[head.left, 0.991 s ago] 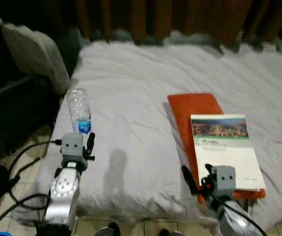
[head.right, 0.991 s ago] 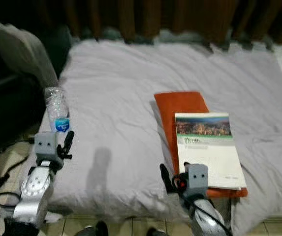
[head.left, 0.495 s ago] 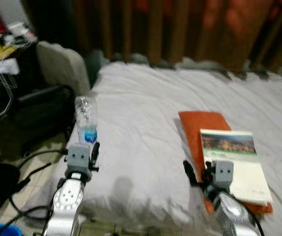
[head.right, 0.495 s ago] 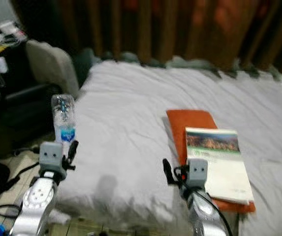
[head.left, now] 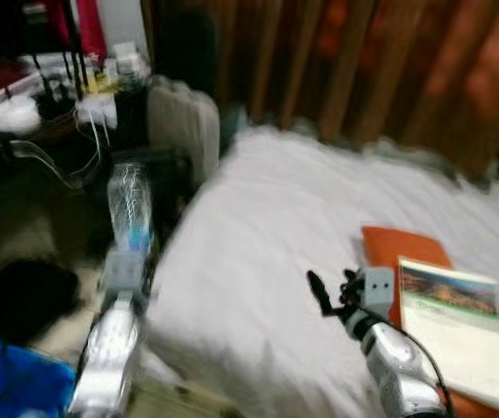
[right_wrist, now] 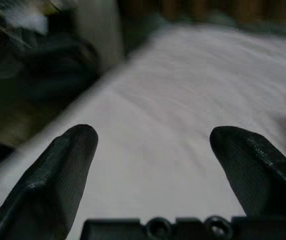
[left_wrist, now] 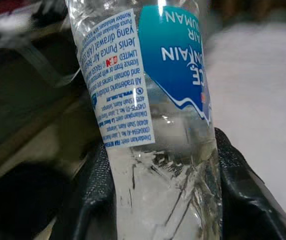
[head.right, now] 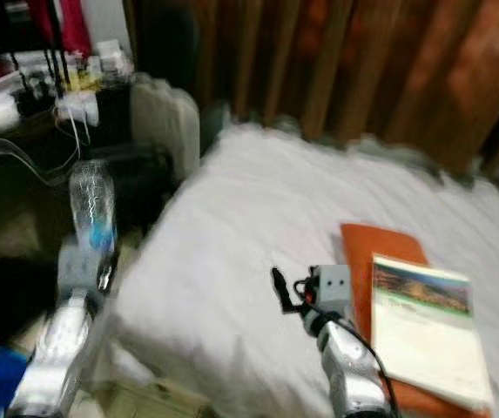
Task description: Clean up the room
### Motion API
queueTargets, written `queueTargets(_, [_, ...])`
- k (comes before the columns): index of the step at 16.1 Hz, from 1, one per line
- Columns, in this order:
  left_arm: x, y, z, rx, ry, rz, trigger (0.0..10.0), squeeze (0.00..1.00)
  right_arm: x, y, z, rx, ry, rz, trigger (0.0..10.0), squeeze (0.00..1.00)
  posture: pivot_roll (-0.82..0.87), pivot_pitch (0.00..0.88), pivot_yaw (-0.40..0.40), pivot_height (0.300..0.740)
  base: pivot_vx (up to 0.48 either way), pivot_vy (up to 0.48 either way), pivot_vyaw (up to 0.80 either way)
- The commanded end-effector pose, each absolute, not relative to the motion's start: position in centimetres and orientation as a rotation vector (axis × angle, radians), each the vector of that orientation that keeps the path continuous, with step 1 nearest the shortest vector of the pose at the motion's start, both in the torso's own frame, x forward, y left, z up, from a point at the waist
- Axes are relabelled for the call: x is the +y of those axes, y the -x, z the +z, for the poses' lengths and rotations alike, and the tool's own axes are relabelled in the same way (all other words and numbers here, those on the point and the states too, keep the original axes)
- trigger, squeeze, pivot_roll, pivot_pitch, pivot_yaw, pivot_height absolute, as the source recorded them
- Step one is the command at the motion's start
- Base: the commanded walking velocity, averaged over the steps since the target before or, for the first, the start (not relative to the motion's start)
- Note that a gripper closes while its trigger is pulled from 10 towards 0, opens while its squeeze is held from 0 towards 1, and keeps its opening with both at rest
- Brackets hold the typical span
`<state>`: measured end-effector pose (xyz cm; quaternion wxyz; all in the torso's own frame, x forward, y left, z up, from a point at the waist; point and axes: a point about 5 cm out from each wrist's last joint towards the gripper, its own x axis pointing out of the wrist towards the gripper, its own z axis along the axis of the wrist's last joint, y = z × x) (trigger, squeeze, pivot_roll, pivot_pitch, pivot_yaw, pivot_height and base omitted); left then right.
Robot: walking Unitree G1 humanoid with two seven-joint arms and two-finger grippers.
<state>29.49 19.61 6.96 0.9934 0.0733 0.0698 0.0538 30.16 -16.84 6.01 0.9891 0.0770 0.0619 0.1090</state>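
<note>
**Robot turns toward the dark corner, bottle held in the left claw**

Compared with a second ago, the whole view has swung to the robot's left and up. The bed (head.left: 258, 261) now sits to the right side of the picture, and the curtain (head.left: 380, 70) fills much more of the top. This is the camera moving; the book and the orange cushion lie on the sheet as they did before. The picture is blurred.

The left claw (left_wrist: 152, 175) is closed on the plastic water bottle (head.left: 132, 209), as it was earlier. Its two black fingers (left_wrist: 95, 185) press the clear body from both sides, below the blue and white label. The bottle stands upright above the left arm, over the floor beside the bed edge.

The right claw (head.left: 332, 292) hovers over the white sheet near the front of the bed, just left of the orange cushion (head.left: 397, 252). Its fingers (right_wrist: 58, 170) are spread wide apart and hold nothing.

The book (head.left: 454, 326) with a landscape photo on its cover lies on the cushion, covering most of it.

New things have come into view at the left: a cluttered worktop (head.left: 31, 109) with white cables hanging from it, a pale grey padded thing (head.left: 184, 126) standing between it and the bed, a black bag (head.left: 23, 296) on the floor, and something blue (head.left: 18, 387) at the lower corner.
</note>
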Motion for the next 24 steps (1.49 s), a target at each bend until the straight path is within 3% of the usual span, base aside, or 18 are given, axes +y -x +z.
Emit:
queueTargets(1, [17.9, -29.9, 8.4, 0.081, -0.156, 0.05, 10.0, 0.0, -17.0, -29.8, 5.0, 0.161, -0.17, 0.226, 10.0, 0.0, 0.13, 0.0, -0.056, 0.74, 0.0, 0.0, 0.52])
queueTargets(3, [16.5, -28.7, 7.8, 0.078, -0.192, 0.016, 10.0, 0.0, -16.4, -29.6, 4.6, 0.176, -0.208, 0.275, 10.0, 0.0, 0.14, 0.0, -0.072, 0.74, 0.0, 0.0, 0.52])
queueTargets(10, [18.4, -26.5, 7.0, 0.154, -0.259, 0.105, 10.0, 0.0, -14.4, -28.9, 3.5, 0.213, -0.24, 0.405, 10.0, 0.0, 0.18, 0.0, -0.095, 0.74, 0.0, 0.0, 0.52])
queueTargets(14, [18.9, -23.6, 7.5, 0.097, -0.262, 0.026, 10.0, 0.0, -16.1, -28.4, 4.1, 0.152, -0.199, 0.334, 10.0, 0.0, 0.19, 0.0, -0.096, 0.74, 0.0, 0.0, 0.52])
queueTargets(24, [17.5, -25.9, 8.5, 0.068, -0.264, 0.02, 10.0, 0.0, -15.7, -29.0, 4.5, 0.152, -0.234, 0.376, 10.0, 0.0, 0.16, 0.0, -0.09, 0.74, 0.027, 0.0, 0.51])
